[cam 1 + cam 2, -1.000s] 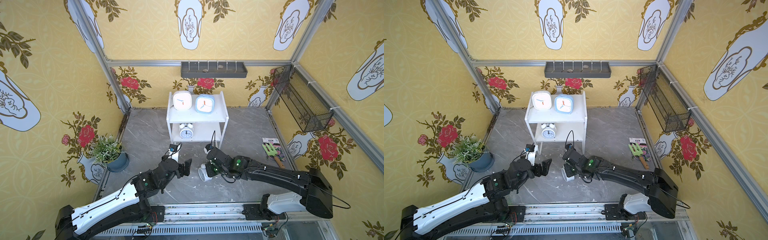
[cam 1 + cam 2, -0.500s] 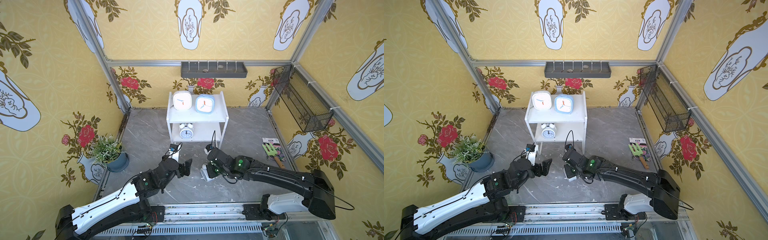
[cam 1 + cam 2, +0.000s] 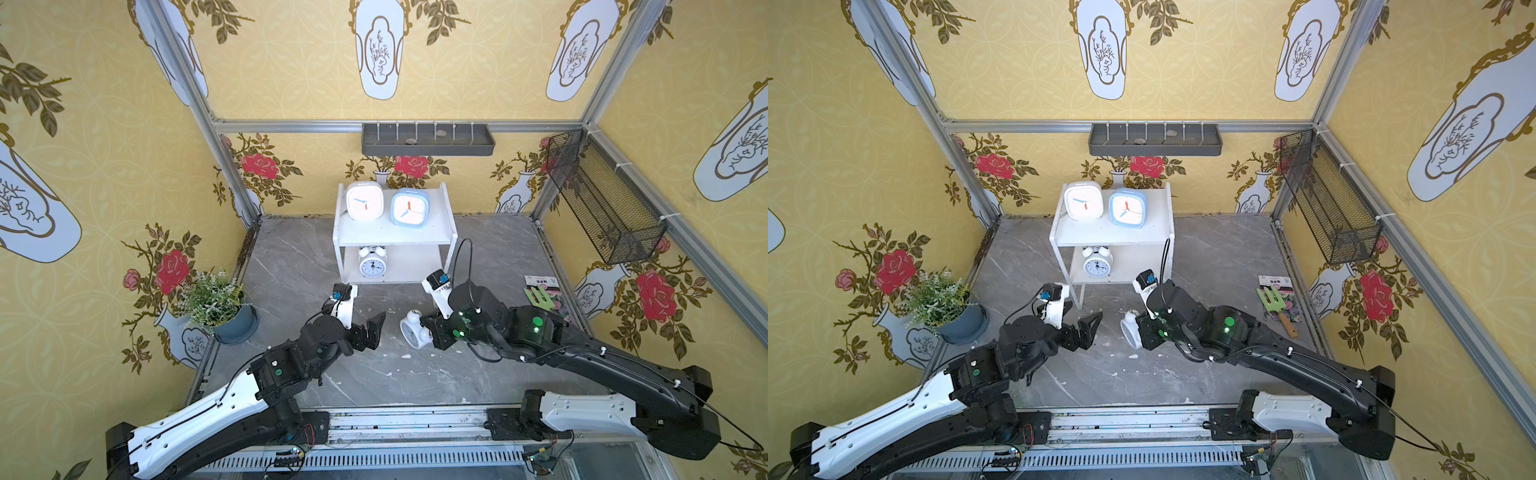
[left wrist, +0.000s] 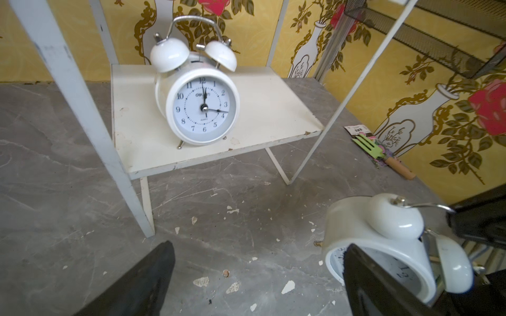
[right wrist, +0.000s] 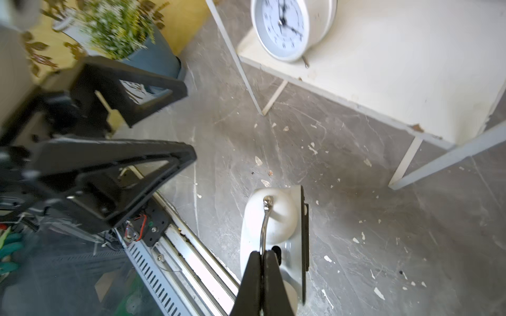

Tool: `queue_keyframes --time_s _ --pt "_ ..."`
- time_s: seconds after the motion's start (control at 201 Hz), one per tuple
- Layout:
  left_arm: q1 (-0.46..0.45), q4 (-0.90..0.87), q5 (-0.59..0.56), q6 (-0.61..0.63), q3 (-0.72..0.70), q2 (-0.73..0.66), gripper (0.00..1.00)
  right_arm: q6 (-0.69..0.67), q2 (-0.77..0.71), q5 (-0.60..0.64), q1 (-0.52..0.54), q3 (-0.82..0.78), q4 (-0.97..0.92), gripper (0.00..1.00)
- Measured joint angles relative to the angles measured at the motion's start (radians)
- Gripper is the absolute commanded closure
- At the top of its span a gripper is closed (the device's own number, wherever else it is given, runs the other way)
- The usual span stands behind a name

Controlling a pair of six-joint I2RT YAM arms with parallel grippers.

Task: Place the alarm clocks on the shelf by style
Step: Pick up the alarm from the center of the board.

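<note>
My right gripper (image 5: 263,257) is pinched tight on the thin chrome wire handle (image 5: 263,224) of a round white twin-bell alarm clock (image 3: 413,330), with its fingers together and only the wire between them. That clock is tipped over, bells toward the gripper and dial turned toward my left arm. It hangs over the grey marble-look floor (image 3: 291,266) in front of the shelf, lifted clear of it.

Just across from it, my left gripper (image 4: 260,249) is spread wide and holds nothing. In the left wrist view, 1 black finger (image 4: 369,284) partly covers the clock's dial.

Beyond them is the white 2-tier shelf (image 3: 451,208). An upright twin-bell clock with a pale blue dial (image 3: 372,264) stands on the left of the lower board. On the top board, the white rounded-square clock (image 3: 364,201) and the light blue rounded-square clock (image 3: 409,208) stand side by side, faces forward.
</note>
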Motion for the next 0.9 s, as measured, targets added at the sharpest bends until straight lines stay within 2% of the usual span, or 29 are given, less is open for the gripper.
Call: queue_keyframes --time_s 0.174,0.348,0.458,0.632,0.901 --pt "-0.019 0.039 0.129 0.093 0.04 0.011 0.01 -0.063 -0.009 -0.048 -0.014 0.141 -0.048 1.0" --pt "-0.155 0.099 0.169 0.237 0.071 0.036 0.01 -0.104 -0.008 -0.073 -0.023 0.24 -0.095 1.0" --pt "-0.224 0.141 0.148 0.327 0.075 0.044 0.01 -0.124 -0.005 -0.089 -0.023 0.271 -0.108 1.0" --pt "-0.285 0.204 0.085 0.449 0.082 0.085 0.01 -0.13 0.006 -0.099 -0.023 0.305 -0.139 1.0" --pt "-0.343 0.322 -0.087 0.586 0.093 0.175 0.01 -0.137 0.019 -0.103 -0.023 0.324 -0.15 1.0"
